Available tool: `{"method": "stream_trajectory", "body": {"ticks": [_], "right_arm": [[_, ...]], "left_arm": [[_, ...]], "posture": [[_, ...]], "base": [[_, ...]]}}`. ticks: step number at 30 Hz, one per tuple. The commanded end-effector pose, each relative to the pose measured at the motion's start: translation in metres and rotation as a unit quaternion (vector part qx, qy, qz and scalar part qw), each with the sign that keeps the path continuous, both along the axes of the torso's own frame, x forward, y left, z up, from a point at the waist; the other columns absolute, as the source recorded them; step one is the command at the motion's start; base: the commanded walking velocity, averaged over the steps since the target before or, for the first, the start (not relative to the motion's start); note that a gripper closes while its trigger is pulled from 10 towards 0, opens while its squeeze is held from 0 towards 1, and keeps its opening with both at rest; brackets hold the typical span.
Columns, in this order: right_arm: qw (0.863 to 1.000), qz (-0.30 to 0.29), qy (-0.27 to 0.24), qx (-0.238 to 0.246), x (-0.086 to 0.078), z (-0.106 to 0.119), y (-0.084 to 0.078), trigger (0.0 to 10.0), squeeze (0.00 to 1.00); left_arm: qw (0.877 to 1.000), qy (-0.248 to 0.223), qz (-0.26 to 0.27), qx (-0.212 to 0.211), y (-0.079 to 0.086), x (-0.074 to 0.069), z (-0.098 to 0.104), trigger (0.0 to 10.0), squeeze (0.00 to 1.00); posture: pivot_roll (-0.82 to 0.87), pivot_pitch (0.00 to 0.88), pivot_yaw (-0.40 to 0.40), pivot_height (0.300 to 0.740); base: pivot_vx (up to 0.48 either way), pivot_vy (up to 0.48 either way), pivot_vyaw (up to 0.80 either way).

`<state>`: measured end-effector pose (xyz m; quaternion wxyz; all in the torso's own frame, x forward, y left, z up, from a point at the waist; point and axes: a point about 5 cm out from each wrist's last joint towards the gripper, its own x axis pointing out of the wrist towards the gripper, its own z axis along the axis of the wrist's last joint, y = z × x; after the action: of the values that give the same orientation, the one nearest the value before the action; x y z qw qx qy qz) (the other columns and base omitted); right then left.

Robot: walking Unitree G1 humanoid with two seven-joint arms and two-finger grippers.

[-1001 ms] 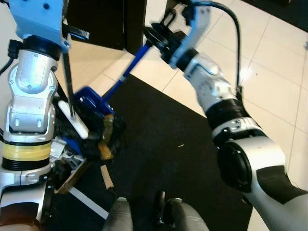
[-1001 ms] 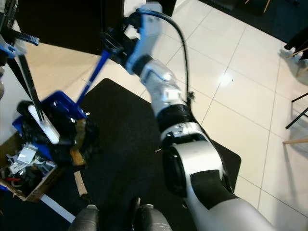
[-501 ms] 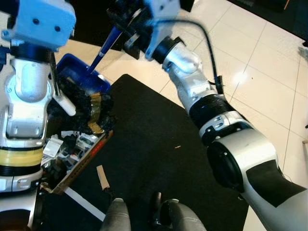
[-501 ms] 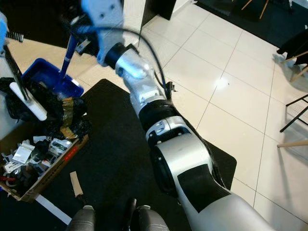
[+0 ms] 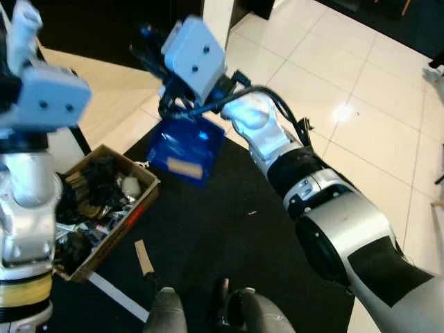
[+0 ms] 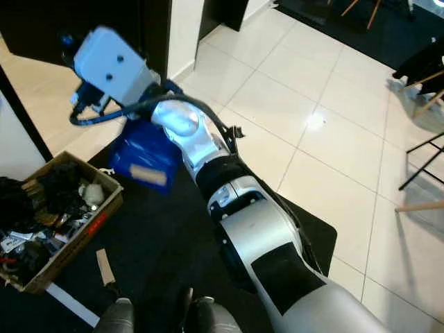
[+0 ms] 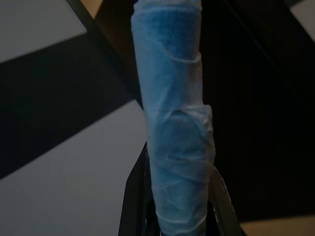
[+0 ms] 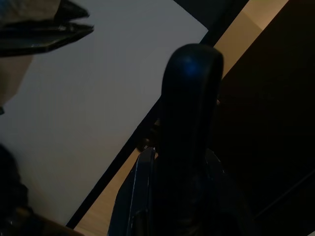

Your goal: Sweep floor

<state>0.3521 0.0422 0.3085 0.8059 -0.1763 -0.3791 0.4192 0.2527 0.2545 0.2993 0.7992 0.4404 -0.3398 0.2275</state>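
A blue dustpan [image 5: 186, 142] hangs tilted above the far edge of the black mat [image 5: 229, 243], with a tan scrap [image 5: 184, 167] at its lower lip. My right arm [image 5: 277, 149] reaches across to it, and the right gripper [image 8: 181, 183] is shut on the dustpan's dark handle [image 8: 189, 113]. My left arm [image 5: 31, 201] is raised at the left; the left gripper [image 7: 174, 206] is shut on the broom's blue-wrapped handle [image 7: 172, 108]. Black plastic rubbish with brown tape lies in the box beside that arm.
An open cardboard box [image 5: 128, 215] full of scraps stands on the mat's left side. A strip of cardboard [image 5: 143, 255] lies on the mat near my feet [image 5: 208, 316]. Glossy white tiles [image 5: 361, 104] lie to the right, and dark furniture [image 5: 104, 28] stands at the back.
The right arm has swung the dustpan away from the black rubbish, up and to the right of the box. The left arm has moved down with the broom. The view has barely shifted.
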Motion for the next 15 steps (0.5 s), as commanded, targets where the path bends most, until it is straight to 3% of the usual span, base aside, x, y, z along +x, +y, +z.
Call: {"method": "stream_trajectory", "body": {"ticks": [1,2,3,4,5,6,7,8,10,11,15], "right_arm": [[0.999,0.015,-0.031,0.034,-0.008,0.01,0.005,10.0,0.0],[0.999,0.015,-0.031,0.034,-0.008,0.01,0.005,10.0,0.0],[0.999,0.002,-0.025,0.047,-0.004,0.014,-0.001,10.0,0.0],[0.998,-0.007,-0.021,0.056,-0.001,0.016,-0.004,10.0,0.0],[0.998,-0.007,-0.021,0.056,-0.001,0.016,-0.004,10.0,0.0],[0.997,-0.018,-0.015,0.068,0.002,0.019,-0.01,10.0,0.0],[0.997,-0.028,-0.012,0.078,0.005,0.022,-0.015,10.0,0.0],[0.997,-0.028,-0.012,0.078,0.005,0.022,-0.015,10.0,0.0],[0.994,-0.051,0.0,0.101,0.013,0.026,-0.029,10.0,0.0],[0.994,-0.051,0.0,0.101,0.013,0.026,-0.029,10.0,0.0],[0.992,-0.062,0.005,0.107,0.016,0.023,-0.035,10.0,0.0]], "left_arm": [[0.999,-0.005,-0.035,-0.024,-0.006,0.0,0.003,10.0,0.0],[0.999,-0.005,-0.035,-0.024,-0.006,0.0,0.003,10.0,0.0],[0.986,0.034,-0.099,-0.126,-0.005,0.007,-0.004,10.0,0.0],[0.967,0.061,-0.151,-0.194,-0.007,0.012,-0.009,10.0,0.0],[0.967,0.061,-0.151,-0.194,-0.007,0.012,-0.009,10.0,0.0],[0.937,0.081,-0.209,-0.267,-0.01,0.016,-0.01,10.0,0.0],[0.919,0.09,-0.245,-0.294,-0.011,0.015,-0.006,10.0,0.0],[0.919,0.09,-0.245,-0.294,-0.011,0.015,-0.006,10.0,0.0],[0.873,0.102,-0.339,-0.334,-0.014,0.013,0.013,10.0,0.0],[0.873,0.102,-0.339,-0.334,-0.014,0.013,0.013,10.0,0.0],[0.824,0.084,-0.42,-0.371,-0.015,0.01,0.033,10.0,0.0]], "posture": [[0.38,0.165,-0.19,0.74],[0.38,0.165,-0.19,0.74],[0.38,0.162,-0.187,0.74],[0.38,0.162,-0.187,0.74],[0.38,0.162,-0.187,0.74],[0.37,0.163,-0.184,0.74],[0.37,0.163,-0.184,0.74],[0.37,0.163,-0.184,0.74],[0.37,0.161,-0.179,0.74],[0.37,0.161,-0.179,0.74],[0.37,0.158,-0.177,0.74]], "base": [[0.0,0.0,0.0],[0.0,0.0,0.0],[0.0,0.0,0.0],[0.0,0.0,0.0],[0.0,0.0,0.0],[0.0,0.0,0.0],[0.0,0.0,0.0],[0.0,0.0,0.0],[0.0,0.0,0.0],[0.0,0.0,0.0],[0.0,0.0,0.0]]}}
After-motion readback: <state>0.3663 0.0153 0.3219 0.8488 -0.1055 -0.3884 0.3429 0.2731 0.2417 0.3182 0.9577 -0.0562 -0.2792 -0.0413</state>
